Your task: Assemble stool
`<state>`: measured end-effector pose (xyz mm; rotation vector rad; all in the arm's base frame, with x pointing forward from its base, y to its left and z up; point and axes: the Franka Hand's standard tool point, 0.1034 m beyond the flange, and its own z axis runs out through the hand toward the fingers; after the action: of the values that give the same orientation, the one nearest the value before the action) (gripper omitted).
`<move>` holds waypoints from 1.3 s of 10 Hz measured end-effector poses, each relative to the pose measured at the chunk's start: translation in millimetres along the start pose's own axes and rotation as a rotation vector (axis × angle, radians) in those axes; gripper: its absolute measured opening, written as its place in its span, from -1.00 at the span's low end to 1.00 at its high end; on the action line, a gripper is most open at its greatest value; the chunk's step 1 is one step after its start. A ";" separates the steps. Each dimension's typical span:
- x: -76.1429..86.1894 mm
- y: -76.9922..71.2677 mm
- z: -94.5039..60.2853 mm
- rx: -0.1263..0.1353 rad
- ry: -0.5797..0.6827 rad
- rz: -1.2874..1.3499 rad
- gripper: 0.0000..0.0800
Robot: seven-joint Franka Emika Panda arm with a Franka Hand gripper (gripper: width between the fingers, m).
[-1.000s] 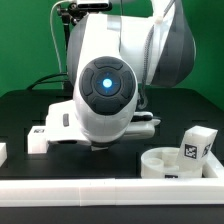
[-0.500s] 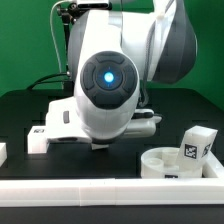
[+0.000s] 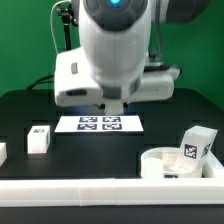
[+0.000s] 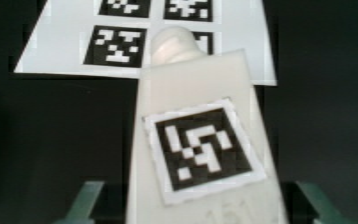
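the hand (image 4: 202, 203) is closed on a white leg block (image 4: 194, 130) of the stool. one finger (image 4: 92, 200) shows on each side of the block, whose tagged face is turned to the wrist camera. the held block hangs clear of the black counter (image 3: 30, 105), with its far end over the marker board (image 3: 100, 123), which lies flat near the middle of the counter. in the exterior view the fingertips show below the big white arm (image 3: 115, 45).

the round seat (image 3: 158, 165) sits by the counter's front corner on the exterior view's right, just behind a white rail (image 3: 90, 188) that runs along the front edge. a second leg block (image 3: 197, 145) stands tilted at the seat's far side, tag facing out; i cannot tell whether it is in the seat or behind it. a third leg block (image 3: 40, 138) stands upright toward the exterior view's left, apart from the marker board. another white piece (image 3: 2, 151) is cut off at that side's edge.
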<state>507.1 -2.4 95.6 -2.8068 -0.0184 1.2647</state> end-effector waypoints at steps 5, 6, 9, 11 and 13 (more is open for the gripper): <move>21.0 3.4 -9.7 -0.006 0.287 -0.011 -0.18; 23.5 1.6 -13.5 0.006 0.340 -0.003 -0.18; 38.9 -9.9 -39.4 0.033 0.611 0.012 -0.18; 43.5 -5.6 -42.2 0.016 0.745 0.021 -0.18; 46.1 -1.9 -43.0 -0.008 0.906 0.029 -0.18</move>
<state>569.9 -1.0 89.6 -3.0968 0.0609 -0.0900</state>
